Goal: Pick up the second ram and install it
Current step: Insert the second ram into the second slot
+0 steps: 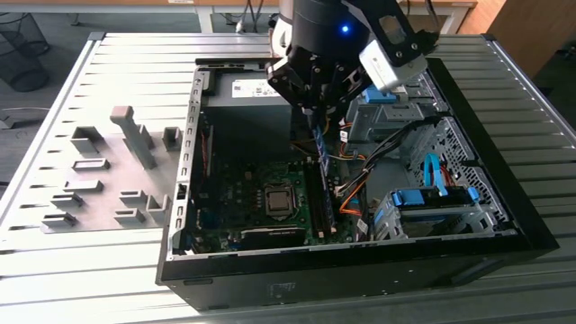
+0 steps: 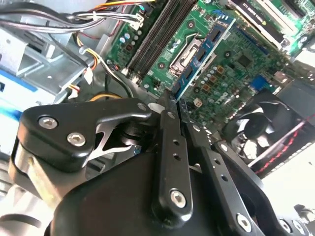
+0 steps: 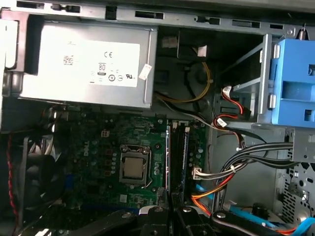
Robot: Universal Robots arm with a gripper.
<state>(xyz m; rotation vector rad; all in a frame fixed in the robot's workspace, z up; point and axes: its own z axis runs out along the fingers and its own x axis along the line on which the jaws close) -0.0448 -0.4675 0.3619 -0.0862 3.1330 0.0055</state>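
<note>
The gripper (image 1: 312, 111) hangs over the open computer case (image 1: 504, 229), above the far part of the motherboard (image 1: 243, 196). Its two fingers (image 2: 167, 142) are drawn close together and clamp the second ram (image 1: 320, 145) by its flat faces. In the second wrist view the blue stick (image 2: 197, 66) emerges from between the fingertips as a strip with its chip-covered flat face showing and runs away from the gripper over the green board.

In the exterior view the second ram hangs from the fingertips with its long axis tilted, one end held in the fingers and the other end pointing down and toward the near side of the case. It stands edge-on, directly above the memory slots (image 1: 320, 202), which lie to the exterior view's right of the processor socket (image 1: 280, 200). Whether its lower edge touches a slot cannot be told.

In the first wrist view the stick (image 3: 185, 150) appears as a narrow blue line parallel to the memory slots (image 3: 170, 157), beside the processor socket (image 3: 134, 167). The power supply (image 3: 83, 66) sits at the far end of the case. Bundled cables (image 3: 246, 157) and a blue drive bracket (image 3: 295, 83) lie on the side of the slots away from the socket.

On the table (image 1: 54, 263), to the exterior view's left of the case, stand grey fixture blocks (image 1: 99, 175).
</note>
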